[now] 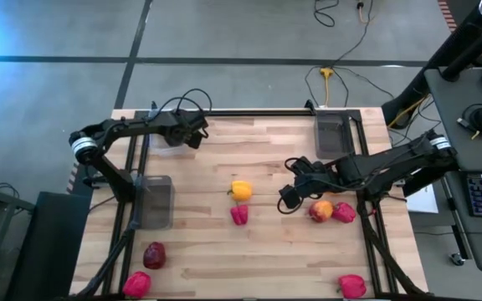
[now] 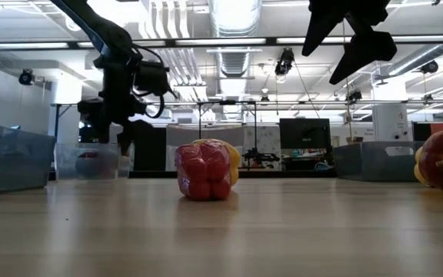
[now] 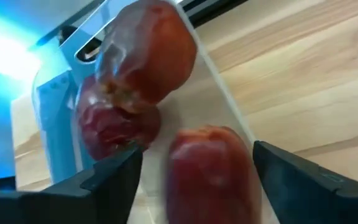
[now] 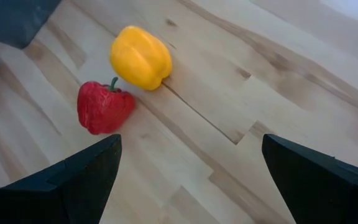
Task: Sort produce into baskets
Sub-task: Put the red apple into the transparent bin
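Note:
My left gripper (image 1: 193, 134) hangs over a clear basket (image 3: 55, 118) at the table's far left, fingers apart. The basket holds two dark maroon pieces (image 3: 143, 57), (image 3: 114, 124). A third maroon piece (image 3: 210, 174) shows blurred between my fingers. My right gripper (image 1: 291, 196) is open above the table's middle, with nothing between its fingers (image 4: 191, 180). A yellow pepper (image 4: 140, 57) and a red pepper (image 4: 104, 107) lie on the wood just left of it. An orange-red piece (image 1: 321, 211) and a red one (image 1: 344, 212) lie under the right arm. My left gripper: a gap shows between one finger (image 3: 114, 180) and the maroon piece. I cannot tell whether the other finger (image 3: 291, 180) touches it. The fingers slant down into the basket from above.
A second basket (image 1: 155, 201) stands at the left edge and a third (image 1: 335, 134) at the far right. A maroon piece (image 1: 154, 254) and a red one (image 1: 137, 284) lie near left, another red one (image 1: 351, 286) near right. Bare wood lies at the near middle.

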